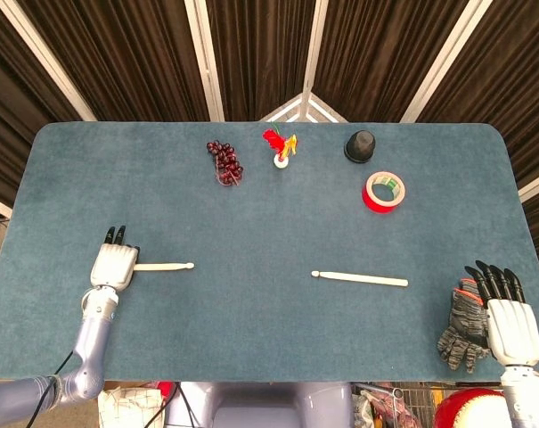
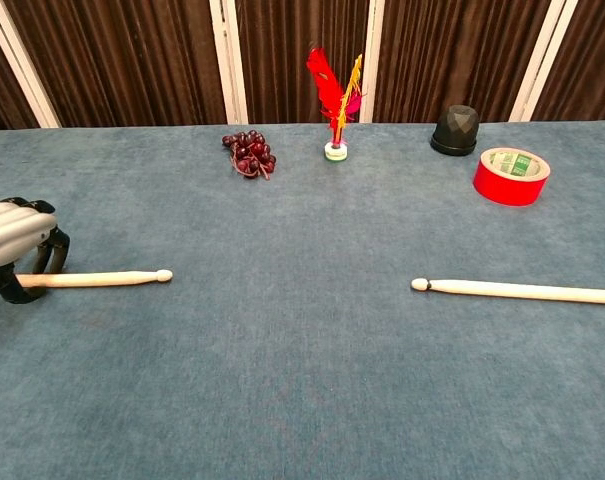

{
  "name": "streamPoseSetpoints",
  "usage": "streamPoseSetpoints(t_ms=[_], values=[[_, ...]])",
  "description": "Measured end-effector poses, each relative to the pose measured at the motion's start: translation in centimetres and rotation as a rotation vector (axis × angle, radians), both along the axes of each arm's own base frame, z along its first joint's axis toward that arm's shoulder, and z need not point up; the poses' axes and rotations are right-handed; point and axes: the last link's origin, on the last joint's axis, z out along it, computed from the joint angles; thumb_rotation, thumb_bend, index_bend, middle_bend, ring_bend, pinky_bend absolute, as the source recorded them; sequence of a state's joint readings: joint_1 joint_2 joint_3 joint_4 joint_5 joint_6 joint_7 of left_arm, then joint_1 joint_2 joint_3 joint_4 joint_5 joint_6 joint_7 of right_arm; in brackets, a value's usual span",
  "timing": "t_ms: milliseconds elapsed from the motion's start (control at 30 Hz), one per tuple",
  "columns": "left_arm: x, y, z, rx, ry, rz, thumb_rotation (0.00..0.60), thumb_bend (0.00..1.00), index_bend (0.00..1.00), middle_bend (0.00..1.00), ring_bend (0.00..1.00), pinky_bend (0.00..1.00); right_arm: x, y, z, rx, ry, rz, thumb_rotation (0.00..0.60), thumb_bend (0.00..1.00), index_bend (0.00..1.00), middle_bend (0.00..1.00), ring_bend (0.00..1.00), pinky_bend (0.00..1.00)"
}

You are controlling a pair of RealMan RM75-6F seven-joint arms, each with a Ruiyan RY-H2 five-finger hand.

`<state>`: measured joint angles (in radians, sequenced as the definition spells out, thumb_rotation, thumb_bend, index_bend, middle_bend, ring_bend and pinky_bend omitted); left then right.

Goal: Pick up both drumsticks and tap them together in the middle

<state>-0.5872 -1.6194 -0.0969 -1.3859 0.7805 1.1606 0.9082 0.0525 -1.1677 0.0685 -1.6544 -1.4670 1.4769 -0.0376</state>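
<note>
Pale wood, both drumsticks, flat on the blue felt table [image 1: 269,196]. Left drumstick [image 1: 165,266] at about 9 o'clock of the table's middle in the head view, butt end under the left hand [image 1: 114,265], tip pointing toward 3 o'clock. Left hand curled over that butt end, dark fingers [image 2: 50,248] wrapped down around the shaft in the chest view, stick seemingly pinched between thumb and fingers though still lying level at table height. Right drumstick [image 1: 359,279] at about 4 o'clock of the middle, tip toward 9 o'clock, touched by nothing. Right hand [image 1: 508,318] well apart from it, out at its 4 o'clock by the table's near right edge, flat, fingers straight and slightly apart, holding nothing. Grey knit glove [image 1: 461,327] just beside that hand, at its 9 o'clock. Far side of the table: dark grapes [image 1: 224,161], red feathered shuttlecock [image 1: 281,148], black cap [image 1: 360,145], red tape roll [image 1: 384,191].
</note>
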Motion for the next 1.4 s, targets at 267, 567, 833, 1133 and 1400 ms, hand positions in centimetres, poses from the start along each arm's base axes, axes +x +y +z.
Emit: streamPoseSetpoints(t_ms=[267,567,833,1133,1400], values=[[0.12,0.06,0.14,0.01,0.009,0.001,0.6,0.48,0.52,0.51,0.02,0.0,0.02,-0.07,-0.08,-0.001,0.001,0.0,0.6,0.26,0.16,0.12,0.08,0.0],[0.42,-0.11,0.0,0.009,0.027,-0.005,0.6,0.48,0.52,0.51,0.02,0.0,-0.03,-0.11,-0.09,-0.004,0.002,-0.005,0.6,0.26,0.16,0.12,0.08,0.0],[0.51,-0.16,-0.44,0.005,0.04,-0.002,0.6,0.48,0.52,0.51,0.02,0.0,-0.09,-0.16,-0.02,-0.007,0.004,-0.009,0.6,0.26,0.16,0.12,0.08,0.0],[0.61,-0.15,-0.48,0.012,0.056,-0.01,0.6,0.51,0.55,0.54,0.03,0.0,-0.01,-0.14,-0.02,-0.008,0.007,-0.006,0.6,0.26,0.16,0.12,0.08,0.0],[0.49,-0.06,-0.34,0.027,0.064,-0.028,0.6,0.52,0.56,0.55,0.03,0.0,-0.05,-0.16,-0.08,-0.01,0.011,-0.007,0.6,0.26,0.16,0.12,0.08,0.0]])
